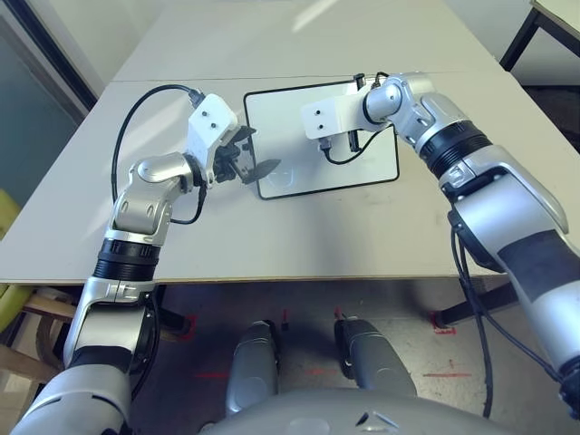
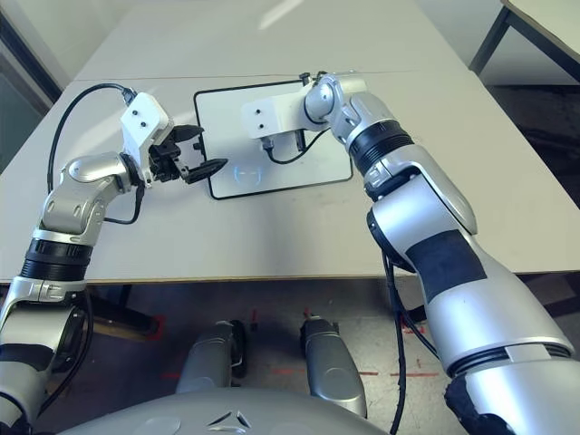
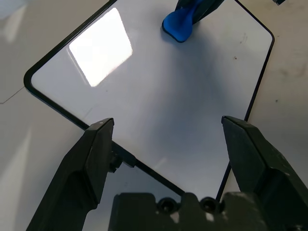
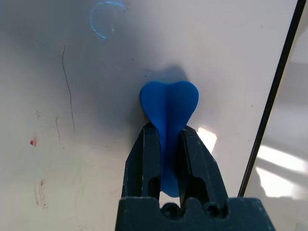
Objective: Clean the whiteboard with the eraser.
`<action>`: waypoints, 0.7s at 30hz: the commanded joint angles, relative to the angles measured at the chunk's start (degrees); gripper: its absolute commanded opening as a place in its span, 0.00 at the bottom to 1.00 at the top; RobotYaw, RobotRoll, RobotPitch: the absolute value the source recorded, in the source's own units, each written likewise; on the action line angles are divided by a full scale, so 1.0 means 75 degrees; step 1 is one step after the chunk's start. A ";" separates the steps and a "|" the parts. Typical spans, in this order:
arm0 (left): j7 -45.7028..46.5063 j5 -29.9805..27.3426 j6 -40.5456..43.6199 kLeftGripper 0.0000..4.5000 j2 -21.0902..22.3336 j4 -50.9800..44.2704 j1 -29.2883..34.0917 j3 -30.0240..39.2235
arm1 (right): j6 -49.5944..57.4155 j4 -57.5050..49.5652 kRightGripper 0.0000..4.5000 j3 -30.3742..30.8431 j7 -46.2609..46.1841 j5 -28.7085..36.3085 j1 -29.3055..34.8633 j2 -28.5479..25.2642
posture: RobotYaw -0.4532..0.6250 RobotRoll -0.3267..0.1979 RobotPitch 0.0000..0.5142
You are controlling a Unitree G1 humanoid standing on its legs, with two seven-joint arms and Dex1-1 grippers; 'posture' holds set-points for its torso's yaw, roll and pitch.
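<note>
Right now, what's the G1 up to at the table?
It's wiping the whiteboard. The right gripper has its jaws shut on the blue eraser, held over the board's surface. The left gripper sits at the board's left edge with jaws open, both tips above the board, not clamped. The board looks mostly clean: a few faint red specks and a thin dark line show in the right wrist view, plus a faint circle mark.

Bright, even light; a window glare patch on the whiteboard, soft shadows.
</note>
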 commanded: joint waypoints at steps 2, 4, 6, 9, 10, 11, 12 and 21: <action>-0.0030 0.0005 0.0036 1.00 0.0071 -0.0012 0.0083 0.0055 | 0.0063 0.0254 0.06 0.0110 -0.0075 -0.0163 0.0046 -0.0283 | 0.33 0.62 0.20; -0.0043 0.0009 0.0019 1.00 0.0078 0.0024 0.0074 0.0055 | 0.0067 0.0296 0.06 0.0117 -0.0079 -0.0173 0.0044 -0.0346 | 0.33 0.62 0.20; -0.0055 0.0013 0.0002 1.00 0.0088 0.0059 0.0065 0.0058 | 0.0064 0.0349 0.06 0.0127 -0.0089 -0.0194 0.0040 -0.0412 | 0.32 0.62 0.20; -0.0073 0.0025 -0.0027 1.00 0.0097 0.0112 0.0055 0.0061 | 0.0076 0.0479 0.06 0.0140 -0.0176 -0.0260 0.0016 -0.0507 | 0.32 0.62 0.20; -0.0079 0.0028 -0.0038 1.00 0.0099 0.0128 0.0055 0.0061 | 0.0077 0.0515 0.06 0.0144 -0.0200 -0.0271 0.0013 -0.0530 | 0.32 0.62 0.21; -0.0084 0.0031 -0.0049 1.00 0.0099 0.0145 0.0053 0.0060 | 0.0081 0.0544 0.06 0.0145 -0.0219 -0.0276 0.0011 -0.0544 | 0.32 0.62 0.21; -0.0088 0.0033 -0.0058 1.00 0.0101 0.0157 0.0053 0.0060 | 0.0079 0.0567 0.06 0.0144 -0.0233 -0.0282 0.0009 -0.0549 | 0.32 0.62 0.21; -0.0110 0.0056 -0.0226 1.00 0.0090 0.0392 0.0032 0.0050 | 0.0138 0.0726 0.06 0.0006 -0.0359 -0.0170 -0.0162 -0.0427 | 0.33 0.62 0.21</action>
